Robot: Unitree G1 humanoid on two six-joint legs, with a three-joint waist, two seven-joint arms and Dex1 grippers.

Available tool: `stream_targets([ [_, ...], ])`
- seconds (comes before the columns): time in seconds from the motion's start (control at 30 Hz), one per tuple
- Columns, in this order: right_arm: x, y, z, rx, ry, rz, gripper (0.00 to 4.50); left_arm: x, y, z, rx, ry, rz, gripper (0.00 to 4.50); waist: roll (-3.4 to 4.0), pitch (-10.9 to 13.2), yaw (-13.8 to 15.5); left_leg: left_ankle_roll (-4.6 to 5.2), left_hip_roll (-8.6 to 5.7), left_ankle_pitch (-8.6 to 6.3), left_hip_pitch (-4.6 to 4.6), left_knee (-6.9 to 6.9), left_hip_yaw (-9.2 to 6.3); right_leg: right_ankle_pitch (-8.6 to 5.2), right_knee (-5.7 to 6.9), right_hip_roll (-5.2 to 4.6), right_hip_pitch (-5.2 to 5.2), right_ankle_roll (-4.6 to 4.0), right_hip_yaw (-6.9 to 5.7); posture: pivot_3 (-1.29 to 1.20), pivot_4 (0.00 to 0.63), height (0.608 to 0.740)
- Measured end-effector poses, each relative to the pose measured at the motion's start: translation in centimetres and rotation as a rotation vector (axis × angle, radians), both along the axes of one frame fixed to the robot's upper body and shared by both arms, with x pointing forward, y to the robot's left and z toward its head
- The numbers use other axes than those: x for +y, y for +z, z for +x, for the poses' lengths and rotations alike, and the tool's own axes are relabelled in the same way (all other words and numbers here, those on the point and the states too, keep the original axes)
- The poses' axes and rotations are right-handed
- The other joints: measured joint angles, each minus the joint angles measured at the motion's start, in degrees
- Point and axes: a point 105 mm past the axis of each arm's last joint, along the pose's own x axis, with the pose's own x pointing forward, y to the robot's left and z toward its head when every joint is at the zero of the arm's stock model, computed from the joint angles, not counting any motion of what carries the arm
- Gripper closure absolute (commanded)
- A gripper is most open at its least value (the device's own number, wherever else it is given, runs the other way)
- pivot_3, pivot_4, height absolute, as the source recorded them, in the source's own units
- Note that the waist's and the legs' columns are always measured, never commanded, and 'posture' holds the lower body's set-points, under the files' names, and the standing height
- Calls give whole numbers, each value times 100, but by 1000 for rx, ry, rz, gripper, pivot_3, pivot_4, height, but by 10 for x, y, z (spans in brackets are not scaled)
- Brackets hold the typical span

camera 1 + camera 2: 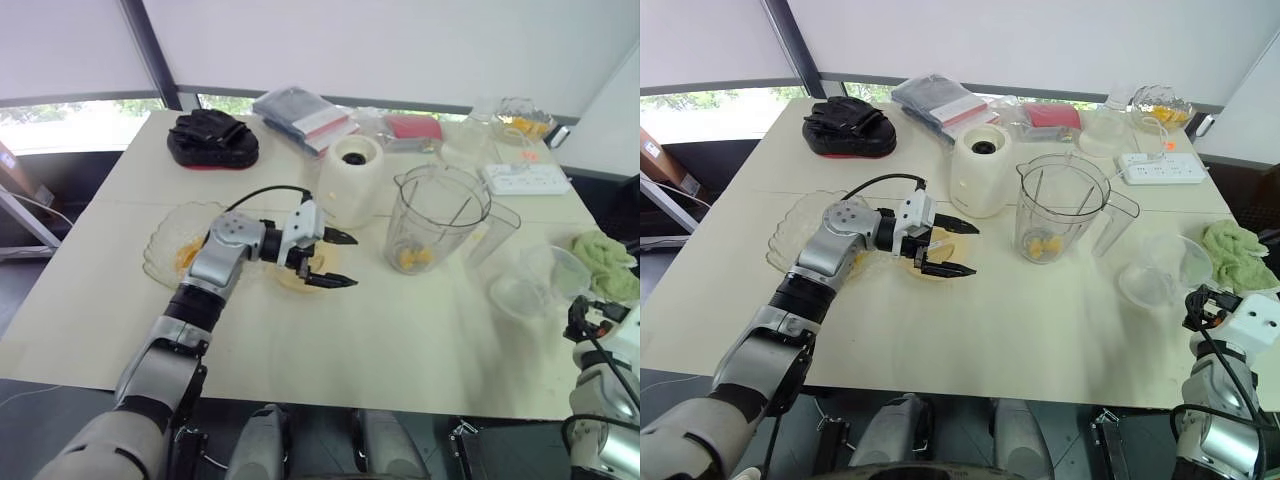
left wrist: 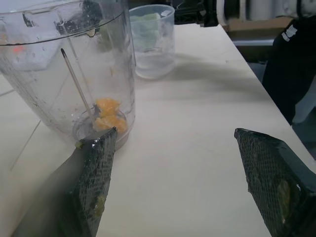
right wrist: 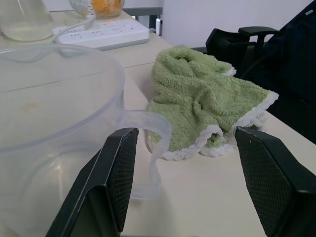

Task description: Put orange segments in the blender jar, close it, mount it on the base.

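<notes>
We are seeing the blender jar (image 1: 445,200) standing upright and uncovered on the table (image 1: 400,350), just beside the white blender base (image 1: 350,178) and not mounted on it. A few orange segments (image 2: 109,114) are lying at its bottom around the blade shaft. Our left gripper (image 1: 350,261) is hovering near the jar with its two fingers spread wide and holding nothing, over a small yellowish dish (image 1: 925,262). Behind that arm, a glass plate (image 1: 165,245) is carrying more orange pieces. On the jar's other side, a clear plastic cup (image 3: 59,89) with a handle is sitting near a crumpled green towel (image 3: 202,103). Our right gripper (image 3: 186,132) is pointing between these two, fingers apart and empty. A white power strip (image 1: 525,180) is lying farther back.
</notes>
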Motion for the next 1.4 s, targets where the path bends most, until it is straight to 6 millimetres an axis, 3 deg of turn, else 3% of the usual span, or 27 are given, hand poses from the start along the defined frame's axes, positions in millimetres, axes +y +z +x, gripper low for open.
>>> stream_targets([
  [0.23,-5,-4,4,9,5,-5,1304,-1,8,-2,13,-5,-28,556,0,0,-1,0,-1,0,0,0,-1,0,1,2,0,1,0,0,150,740],
  [0.57,-11,-10,13,36,20,-16,1304,4,4,-2,19,20,-26,556,1,0,-8,0,-2,0,1,0,2,0,1,2,0,1,3,0,150,740],
  [0.6,-12,-9,14,33,20,-23,1834,4,4,-2,18,22,-25,556,0,0,-7,0,-2,0,1,0,1,0,1,3,0,1,3,0,150,740],
  [0.63,-13,-9,15,34,20,-27,2060,4,4,-1,18,23,-24,556,0,0,-8,0,-2,0,1,0,1,0,1,3,0,1,3,0,150,740],
  [0.8,-10,-7,21,19,37,-34,4472,5,4,-1,16,26,-24,556,1,0,-7,0,-2,0,1,0,1,1,1,3,1,2,3,0,150,740],
  [0.9,-4,8,32,-39,68,-59,4472,4,5,-1,12,27,-25,556,-1,-1,20,0,-5,0,7,3,-1,1,0,2,16,2,1,0,150,740],
  [1.0,-5,10,31,-41,68,-72,4472,7,5,0,4,34,-21,556,-2,-1,52,0,-6,0,6,4,-1,-3,-4,-1,22,5,-1,0,150,740],
  [1.4,5,17,12,-98,6,3,4472,2,5,-1,-1,23,-34,556,2,0,26,1,-3,0,7,3,-6,-3,0,-2,17,6,4,0,150,740],
])
